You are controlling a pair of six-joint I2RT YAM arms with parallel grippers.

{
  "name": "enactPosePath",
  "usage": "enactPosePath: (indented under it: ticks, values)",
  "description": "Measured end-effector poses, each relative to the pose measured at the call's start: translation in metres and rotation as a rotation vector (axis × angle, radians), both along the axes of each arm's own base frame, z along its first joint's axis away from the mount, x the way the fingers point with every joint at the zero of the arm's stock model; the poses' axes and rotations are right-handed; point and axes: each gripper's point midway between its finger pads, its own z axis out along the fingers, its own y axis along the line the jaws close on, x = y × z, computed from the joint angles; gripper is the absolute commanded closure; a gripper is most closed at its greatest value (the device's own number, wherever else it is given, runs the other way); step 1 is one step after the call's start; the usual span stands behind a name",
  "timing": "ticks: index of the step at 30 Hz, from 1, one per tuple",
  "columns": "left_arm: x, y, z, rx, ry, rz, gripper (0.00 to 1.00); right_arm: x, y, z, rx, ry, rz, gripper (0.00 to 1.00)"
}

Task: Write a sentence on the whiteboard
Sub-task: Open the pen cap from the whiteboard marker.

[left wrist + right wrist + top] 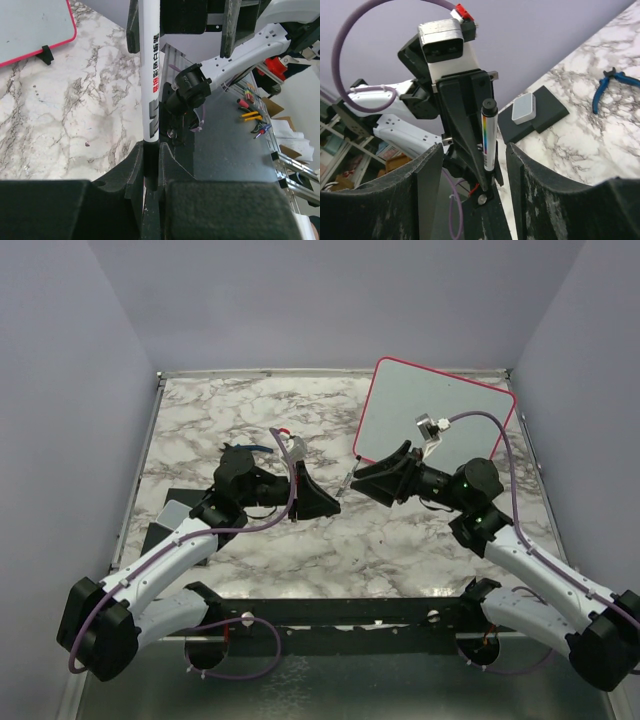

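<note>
At the left edge of the marbled surface [250,400], a dark pad [165,532] carries a small white block [524,108]. Blue-handled pliers [615,82] lie on the stone behind the left arm [170,560], which reaches toward the centre. The left hand [151,165] is clamped tight on a white marker [151,75], printed with red and black characters and standing lengthwise in its grip.

The right hand [357,468] meets it head-on from the other side. The right wrist view shows its two dark fingers [427,190] spread apart with the marker's capped black end upright between them. A gap shows on each side, so they flank the barrel without gripping it.

Beyond the right arm [540,565], the whiteboard [435,415] lies flat at the far right corner of the surface. It is turned at an angle, with its thin red-pink frame close to the back rail. A black clip [46,54] sits on its near long edge, well apart from both hands.
</note>
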Motion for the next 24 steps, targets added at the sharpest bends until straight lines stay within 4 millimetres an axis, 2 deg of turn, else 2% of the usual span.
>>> enactPosePath:
  ticks: [6, 12, 14, 17, 24]
  values:
    - [-0.004, 0.0, 0.004, -0.013, 0.0, -0.025, 1.0, 0.0, 0.004, 0.012, 0.052, -0.034, 0.03, 0.52]
    - [-0.009, -0.001, 0.005, -0.018, -0.002, -0.047, 1.0, 0.007, 0.01, 0.012, 0.072, -0.029, 0.037, 0.63]
    - [-0.009, -0.001, 0.005, -0.018, -0.001, -0.05, 1.0, 0.008, 0.011, 0.01, 0.076, -0.024, 0.042, 0.71]
    - [-0.01, -0.002, 0.004, -0.017, 0.004, -0.054, 1.0, 0.008, 0.013, 0.01, 0.086, -0.017, 0.052, 0.98]
    - [-0.013, -0.003, 0.002, -0.015, 0.023, -0.065, 1.0, 0.007, 0.01, 0.006, 0.086, -0.053, 0.035, 0.99]
